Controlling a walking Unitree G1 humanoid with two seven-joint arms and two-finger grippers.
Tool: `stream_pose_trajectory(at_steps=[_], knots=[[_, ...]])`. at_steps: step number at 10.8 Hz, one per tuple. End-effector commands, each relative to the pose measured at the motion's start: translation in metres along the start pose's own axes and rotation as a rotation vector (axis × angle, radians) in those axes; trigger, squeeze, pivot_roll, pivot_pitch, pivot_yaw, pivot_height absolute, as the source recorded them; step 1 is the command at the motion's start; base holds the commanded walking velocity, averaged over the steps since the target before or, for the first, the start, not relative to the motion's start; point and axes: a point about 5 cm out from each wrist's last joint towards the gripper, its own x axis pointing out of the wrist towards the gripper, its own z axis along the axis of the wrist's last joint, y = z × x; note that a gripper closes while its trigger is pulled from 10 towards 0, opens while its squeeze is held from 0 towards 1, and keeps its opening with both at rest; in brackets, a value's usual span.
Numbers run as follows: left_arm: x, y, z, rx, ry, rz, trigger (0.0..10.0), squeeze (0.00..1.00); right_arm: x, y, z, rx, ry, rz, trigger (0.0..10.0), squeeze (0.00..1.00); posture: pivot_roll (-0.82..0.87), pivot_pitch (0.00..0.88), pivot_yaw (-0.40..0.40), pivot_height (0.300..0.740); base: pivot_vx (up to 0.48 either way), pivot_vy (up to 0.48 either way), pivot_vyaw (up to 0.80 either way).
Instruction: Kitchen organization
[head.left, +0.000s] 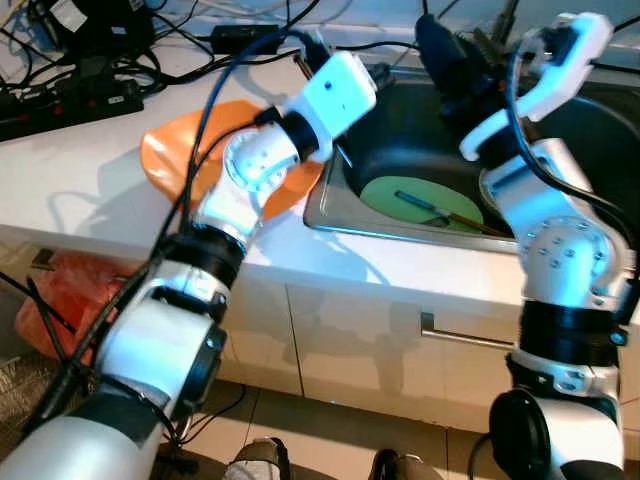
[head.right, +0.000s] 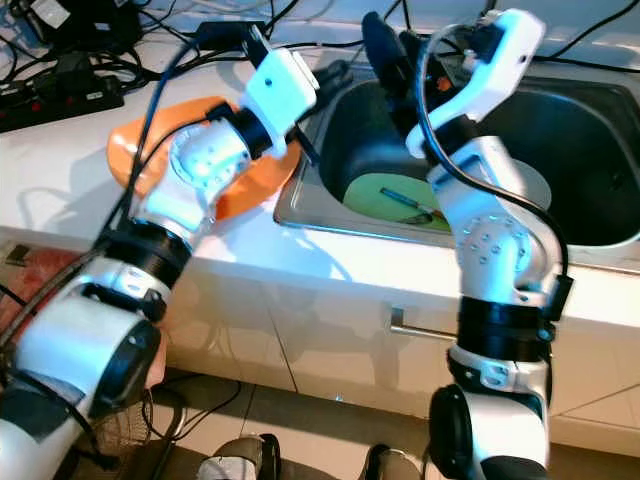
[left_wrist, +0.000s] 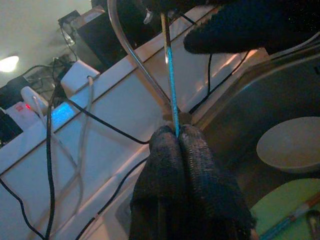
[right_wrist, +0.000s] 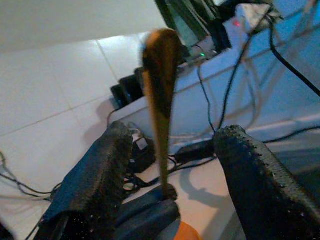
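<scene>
Over the sink (head.left: 330, 215), left rim: left tool (left_wrist: 176, 142) clenched on a thin blue stick (left_wrist: 171, 85), seemingly a utensil handle. Right tool (right_wrist: 170, 165) just beside it, fingers spread either side of a brown wooden handle (right_wrist: 161, 100). In the sink: green plate (head.left: 415, 205), white bowl (left_wrist: 290, 145). Orange tray (head.left: 175, 150) on the surface beside the sink.

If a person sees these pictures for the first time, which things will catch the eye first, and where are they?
The two white arms meet above the steel sink: the left gripper is shut on a thin utensil, while the right gripper stands open around its wooden handle. A bright orange plate lies on the white counter left of the sink. In the basin sit a green plate and a white bowl.
</scene>
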Motion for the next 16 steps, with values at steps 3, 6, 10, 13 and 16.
stream_pose_trajectory(at_steps=[3, 6, 10, 13, 16], knots=[[-0.001, -0.001, 0.003, 0.016, -0.005, 0.0, 0.0, 0.0, 0.011, 0.004, 0.006, -0.013, -0.032, -0.003, 10.0, 0.0, 0.07, 0.095, 0.041, 0.74, 0.0, 0.0, 0.0], [0.0, -0.004, 0.004, 0.01, -0.005, -0.007, 0.0, 0.0, 0.017, 0.003, 0.005, -0.003, -0.042, -0.015, 0.0, 0.0, 0.07, 0.095, 0.043, 0.74, 0.0, 0.0, 0.0], [0.001, -0.007, 0.006, 0.012, -0.008, -0.008, 0.0, 0.0, 0.02, -0.009, 0.0, -0.005, -0.005, -0.117, 0.0, 0.0, 0.07, 0.1, 0.041, 0.74, 0.0, 0.0, 0.0], [0.002, -0.011, 0.007, 0.028, -0.012, -0.012, 0.0, 0.0, 0.021, -0.02, -0.001, -0.021, 0.021, -0.21, 0.0, 0.0, 0.06, 0.102, 0.042, 0.74, 0.0, 0.0, 0.0], [0.003, -0.011, 0.008, 0.057, -0.013, -0.007, 0.0, 0.0, 0.019, -0.035, -0.005, -0.05, 0.081, -0.331, 0.0, 0.0, 0.06, 0.103, 0.04, 0.74, 0.0, 0.0, 0.0]])
